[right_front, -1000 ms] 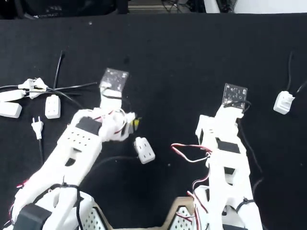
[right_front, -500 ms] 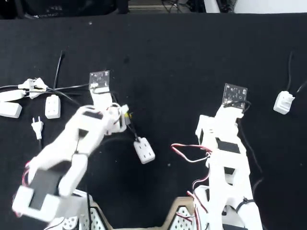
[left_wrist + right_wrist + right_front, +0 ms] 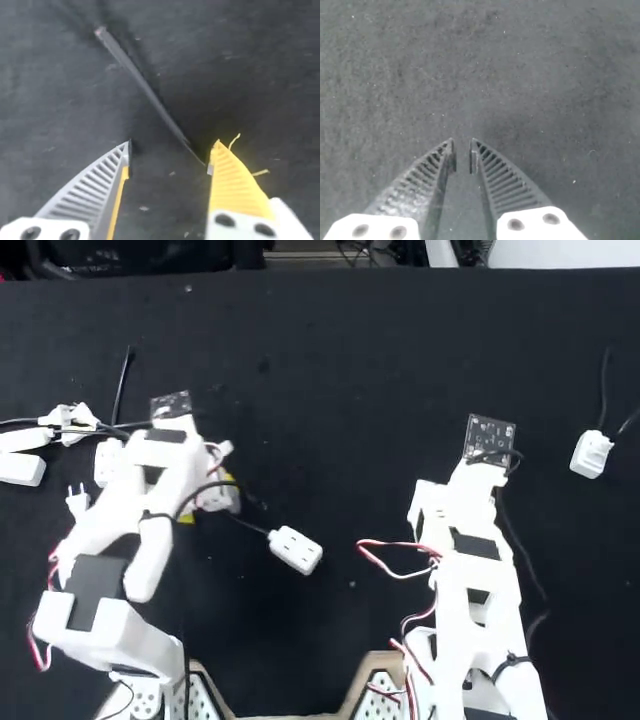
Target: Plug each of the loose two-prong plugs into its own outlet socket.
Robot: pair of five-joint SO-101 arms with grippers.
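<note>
White against the black cloth (image 3: 400, 360), the loose two-prong plug (image 3: 77, 502) lies near the table's left edge. It sits just beside a white outlet socket (image 3: 108, 462), so your pairing is close at hand. A second socket block (image 3: 296, 548) lies well apart, nearer the middle, and its black cord (image 3: 250, 527) trails toward your left arm. Your left gripper (image 3: 171, 147) is spread wide, low over the cloth, and a black cable (image 3: 140, 80) runs between its jaws. It straddles the cable rather than pinching it, which looks set for a grab. Your right gripper (image 3: 461, 145) has its jaws pressed almost together on nothing over bare cloth. It seems simply parked, with a white adapter (image 3: 592, 453) off to its side.
</note>
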